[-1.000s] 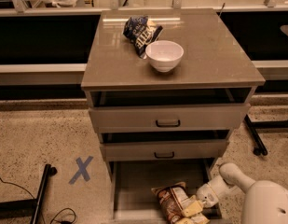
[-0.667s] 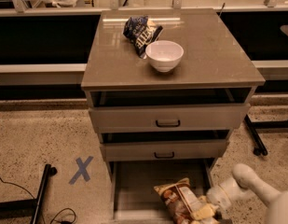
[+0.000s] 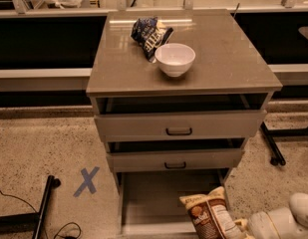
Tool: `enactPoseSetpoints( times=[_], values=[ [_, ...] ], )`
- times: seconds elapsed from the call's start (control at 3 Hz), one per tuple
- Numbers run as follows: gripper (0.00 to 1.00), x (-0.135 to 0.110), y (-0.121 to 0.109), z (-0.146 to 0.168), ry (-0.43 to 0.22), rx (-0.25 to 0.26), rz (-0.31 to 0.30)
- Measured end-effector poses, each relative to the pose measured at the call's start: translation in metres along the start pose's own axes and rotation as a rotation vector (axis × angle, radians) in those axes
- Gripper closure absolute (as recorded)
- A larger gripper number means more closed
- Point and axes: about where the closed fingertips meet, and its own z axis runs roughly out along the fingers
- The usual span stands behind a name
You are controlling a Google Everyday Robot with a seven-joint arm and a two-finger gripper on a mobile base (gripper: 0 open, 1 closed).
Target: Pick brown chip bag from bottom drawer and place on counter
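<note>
The brown chip bag (image 3: pixel 209 216) is held tilted above the bottom drawer's front right corner, its orange logo and white panel showing. My gripper (image 3: pixel 241 226) is at the bag's right edge, shut on it, with the white arm (image 3: pixel 280 222) coming in from the lower right. The bottom drawer (image 3: pixel 158 198) is pulled out, and its grey floor is bare left of the bag. The counter (image 3: pixel 223 59) is the glossy grey-brown top of the cabinet.
A white bowl (image 3: pixel 175 59) and a dark blue chip bag (image 3: pixel 149 34) sit on the counter's middle and back. The two upper drawers (image 3: pixel 178 128) are slightly open. A blue tape X (image 3: pixel 86 181) and a black stand leg (image 3: pixel 44 208) are on the floor to the left.
The brown chip bag has moved right and toward the drawer's front edge with the gripper, and has tipped more upright. The arm has drawn back to the lower right.
</note>
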Motion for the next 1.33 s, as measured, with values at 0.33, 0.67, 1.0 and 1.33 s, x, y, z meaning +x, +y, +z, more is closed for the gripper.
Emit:
enactPoseSetpoints(
  times=[0.33,0.67,1.0,1.33],
  values=[
    [1.0,-0.035,0.029,-0.031,-0.004,0.124,-0.141],
    [1.0,-0.08,0.053,-0.057,-0.008,0.198,-0.267],
    [1.0,-0.138,0.077,-0.097,-0.02,0.179,-0.395],
    [1.0,-0.168,0.098,-0.128,-0.044,0.141,-0.445]
  ],
)
